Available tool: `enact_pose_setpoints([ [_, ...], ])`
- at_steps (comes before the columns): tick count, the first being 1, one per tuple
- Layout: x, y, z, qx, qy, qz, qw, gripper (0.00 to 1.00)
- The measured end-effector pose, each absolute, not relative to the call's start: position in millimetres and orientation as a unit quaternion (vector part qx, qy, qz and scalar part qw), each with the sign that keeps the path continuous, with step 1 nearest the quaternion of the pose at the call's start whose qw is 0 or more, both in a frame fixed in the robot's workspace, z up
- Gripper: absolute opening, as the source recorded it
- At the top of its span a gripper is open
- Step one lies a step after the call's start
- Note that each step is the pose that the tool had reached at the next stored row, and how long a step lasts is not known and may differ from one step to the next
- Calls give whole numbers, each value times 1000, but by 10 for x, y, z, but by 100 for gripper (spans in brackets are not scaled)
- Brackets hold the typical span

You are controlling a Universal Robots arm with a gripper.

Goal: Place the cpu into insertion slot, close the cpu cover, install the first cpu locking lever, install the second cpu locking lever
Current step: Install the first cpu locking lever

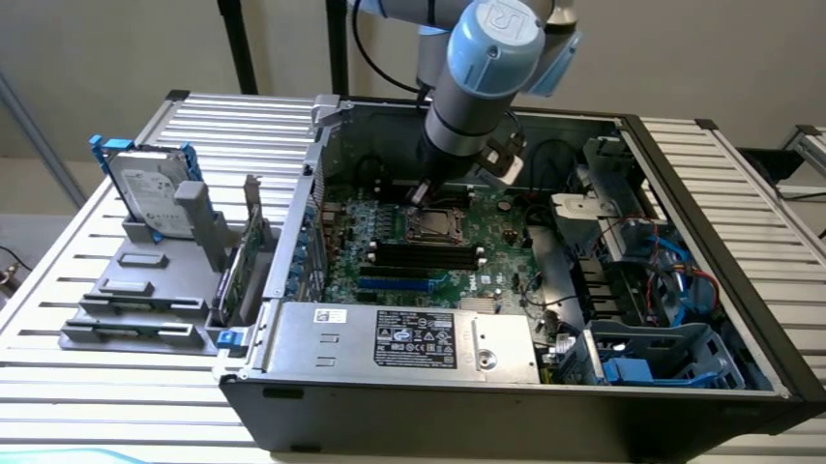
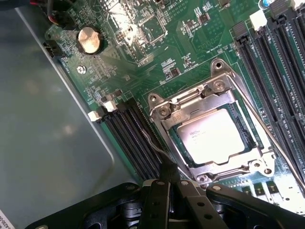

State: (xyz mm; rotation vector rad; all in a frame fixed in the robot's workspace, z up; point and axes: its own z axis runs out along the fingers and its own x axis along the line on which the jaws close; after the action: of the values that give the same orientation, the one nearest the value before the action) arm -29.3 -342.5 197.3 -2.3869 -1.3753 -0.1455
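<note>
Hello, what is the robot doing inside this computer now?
The arm reaches into the open computer case and works at the socket on the green board. The cpu already lies in the slot, and the cover is down over it. The shut claw sits at a thin lever beside the socket.

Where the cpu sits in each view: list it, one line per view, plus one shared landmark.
Exterior view: the cpu lies mid-board in the open case, just below the arm's tip.
Wrist view: cpu seated under the closed cpu cover, near the gripper.
Shared landmark: the long black memory slots beside the socket.
</note>
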Motion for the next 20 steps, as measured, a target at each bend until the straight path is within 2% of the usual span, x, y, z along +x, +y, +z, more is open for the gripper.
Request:
enact_pose_setpoints([
  [20,-171,-3424,1940,-851,-489,-48,184,11],
])
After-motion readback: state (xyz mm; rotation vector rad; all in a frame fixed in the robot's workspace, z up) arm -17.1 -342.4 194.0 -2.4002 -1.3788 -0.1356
